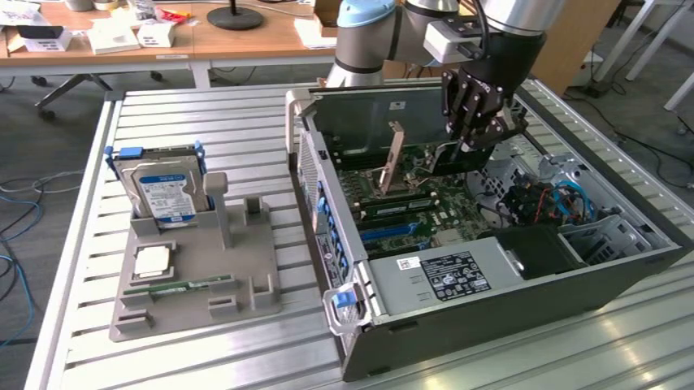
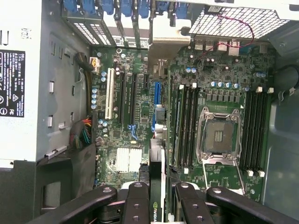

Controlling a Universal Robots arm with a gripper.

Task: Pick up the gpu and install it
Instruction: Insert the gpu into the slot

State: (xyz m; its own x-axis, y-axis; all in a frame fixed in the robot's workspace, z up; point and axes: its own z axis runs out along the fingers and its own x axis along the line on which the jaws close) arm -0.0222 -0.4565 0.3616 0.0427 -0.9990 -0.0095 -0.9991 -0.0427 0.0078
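- Right now the claw is clamped on the gpu, one finger on each flat face, with the card hanging edge-down.
- Seen from the wrist, the card runs in line with the blue slot on the motherboard. Its pale bracket is close to the rear wall of the computer case. I judge it to be above the slot and not yet seated.
- Risk: if the card is a little skewed or offset from the slot, its edge would land on the board or on the memory slots just beside it.
- Risk: the bracket could catch on the rear wall and tip the card.
- Risk: the grip is narrow, so pressing down might make the card slide between the fingers.
- Well apart, out on the surface, a grey holder carries the hard drive.
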